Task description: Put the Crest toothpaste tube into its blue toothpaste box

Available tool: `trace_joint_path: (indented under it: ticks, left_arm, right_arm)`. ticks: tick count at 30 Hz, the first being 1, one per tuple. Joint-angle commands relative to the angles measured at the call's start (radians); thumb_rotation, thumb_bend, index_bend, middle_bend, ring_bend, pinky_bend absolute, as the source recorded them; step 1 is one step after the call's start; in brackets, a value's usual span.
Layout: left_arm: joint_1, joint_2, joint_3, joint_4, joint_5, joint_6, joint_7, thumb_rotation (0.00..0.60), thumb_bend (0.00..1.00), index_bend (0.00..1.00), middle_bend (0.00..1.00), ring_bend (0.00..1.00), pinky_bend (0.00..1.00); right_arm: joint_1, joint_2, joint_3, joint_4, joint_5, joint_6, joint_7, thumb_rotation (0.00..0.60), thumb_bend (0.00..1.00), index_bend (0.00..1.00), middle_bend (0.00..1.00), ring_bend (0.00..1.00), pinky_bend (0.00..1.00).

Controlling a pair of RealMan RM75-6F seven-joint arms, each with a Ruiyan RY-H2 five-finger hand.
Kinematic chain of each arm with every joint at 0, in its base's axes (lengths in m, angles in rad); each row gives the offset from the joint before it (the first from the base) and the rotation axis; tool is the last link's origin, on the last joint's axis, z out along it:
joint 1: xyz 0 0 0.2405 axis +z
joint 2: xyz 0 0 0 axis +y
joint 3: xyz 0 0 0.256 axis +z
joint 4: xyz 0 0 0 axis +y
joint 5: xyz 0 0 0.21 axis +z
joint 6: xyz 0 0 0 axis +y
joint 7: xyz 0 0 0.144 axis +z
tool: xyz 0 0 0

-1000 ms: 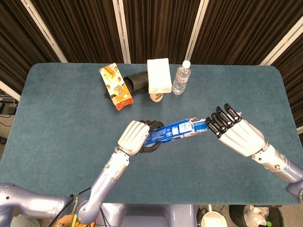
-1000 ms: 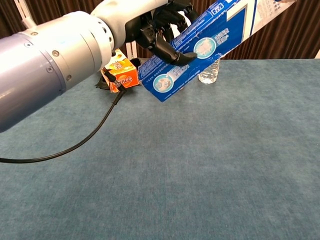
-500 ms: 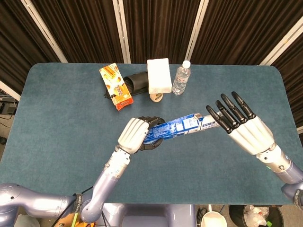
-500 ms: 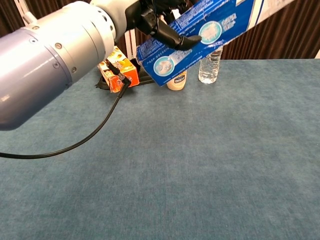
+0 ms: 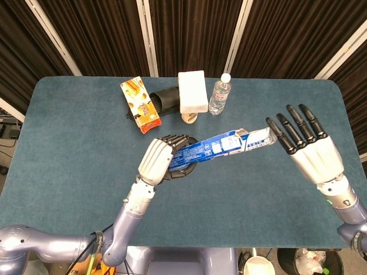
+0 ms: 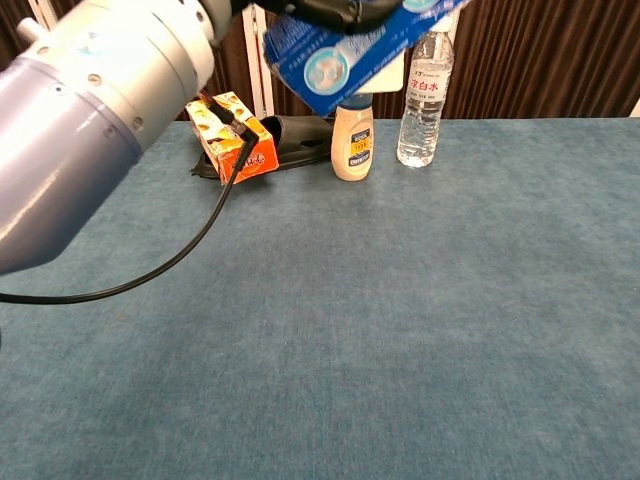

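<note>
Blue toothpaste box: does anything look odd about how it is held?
The blue toothpaste box is held tilted in the air by the left hand alone. The right hand is open beside its far end, holding nothing. That far end is torn and crumpled.

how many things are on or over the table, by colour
blue: 1, toothpaste box held up by the left hand
orange: 1, carton
black: 1, dark object behind the carton
white: 1, white box
beige: 1, small bottle
clear: 1, water bottle
total: 6
The right hand is empty.
</note>
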Motion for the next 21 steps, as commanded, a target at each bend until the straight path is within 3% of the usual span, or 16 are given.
trace_joint_path:
  ticks: [1,11,21]
  left_arm:
    - [0.046,0.008,0.038,0.029,0.099,0.085,-0.102,0.6,0.46,0.39,0.52,0.5,0.54]
    - [0.135,0.043,0.093,0.059,0.22,0.221,-0.285,0.6,0.46,0.38,0.52,0.5,0.54]
    - [0.161,0.037,0.093,0.127,0.359,0.36,-0.482,0.6,0.46,0.33,0.46,0.44,0.54]
  right_arm:
    - [-0.022,-0.011,0.009,0.02,0.044,-0.007,0.022,0.6,0.43,0.18,0.35,0.17,0.24]
    - [-0.035,-0.023,0.015,0.036,0.077,-0.013,0.042,0.6,0.43,0.18,0.35,0.17,0.24]
    - [-0.036,-0.027,0.014,0.011,0.071,-0.017,0.025,0.6,0.43,0.18,0.35,0.17,0.24]
